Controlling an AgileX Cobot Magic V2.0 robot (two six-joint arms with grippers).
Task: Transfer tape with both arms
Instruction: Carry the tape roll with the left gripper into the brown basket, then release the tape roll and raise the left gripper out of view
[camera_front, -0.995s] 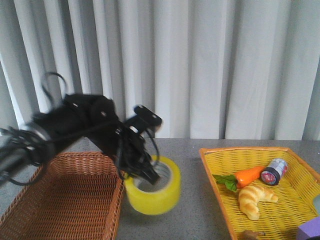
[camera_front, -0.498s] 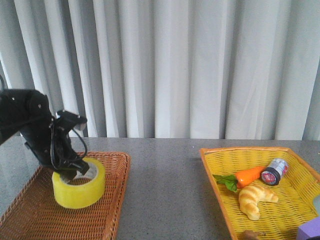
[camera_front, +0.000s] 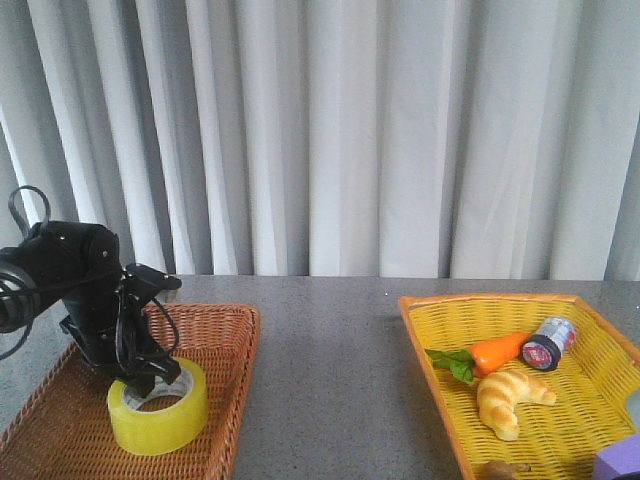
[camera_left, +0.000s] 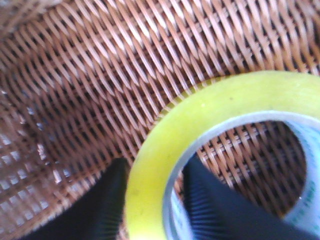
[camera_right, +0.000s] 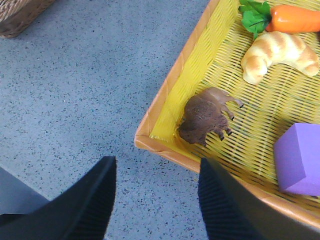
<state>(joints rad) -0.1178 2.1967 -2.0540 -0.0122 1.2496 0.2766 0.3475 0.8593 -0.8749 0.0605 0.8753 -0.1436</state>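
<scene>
A: A grey speckled counter (camera_front: 330, 380) is seen before pale curtains (camera_front: 380, 130); the print on the core cannot be read.

B: The tape (camera_front: 158, 407) rests in the brown basket (camera_front: 225, 400), its wall straddled by the left gripper (camera_left: 150, 200); the right gripper (camera_right: 155, 200) is spread over the counter.

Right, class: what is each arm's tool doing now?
Left tool: opening around the wide yellow translucent tape roll, one finger inside its core.
Right tool: open, empty.

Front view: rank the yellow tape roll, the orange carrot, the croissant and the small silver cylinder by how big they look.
1. Translucent yellow tape roll, in the brown wicker basket.
2. Orange carrot with green leaves and golden croissant: alike, too close to rank.
3. Small silver cylinder with a black-and-red end, smallest.
</scene>
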